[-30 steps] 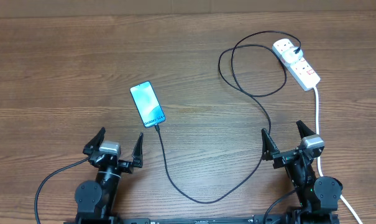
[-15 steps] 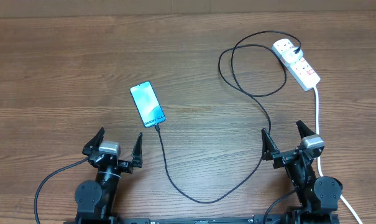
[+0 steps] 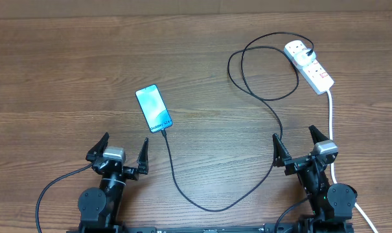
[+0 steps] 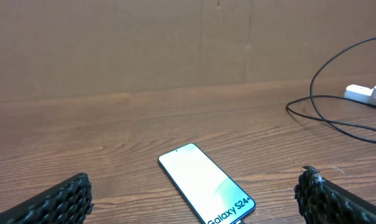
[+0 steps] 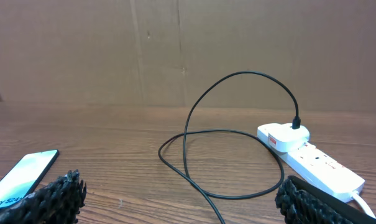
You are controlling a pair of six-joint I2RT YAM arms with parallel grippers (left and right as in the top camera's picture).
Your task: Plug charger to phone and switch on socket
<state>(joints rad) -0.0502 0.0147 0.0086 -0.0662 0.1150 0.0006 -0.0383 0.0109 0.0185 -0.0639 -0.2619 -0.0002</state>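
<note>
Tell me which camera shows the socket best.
Overhead: the whole socket lies in view from above, its top face showing. Right wrist shows it low and side-on; left wrist catches only one end at the frame edge.

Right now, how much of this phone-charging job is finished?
Looks done: the charger cable runs into the phone at its lower edge, and its white plug sits in the power strip. In hand: nothing; the left gripper and right gripper hang open, apart from everything. Left: possibly switching on; whether the strip is already on is too small to tell.
</note>
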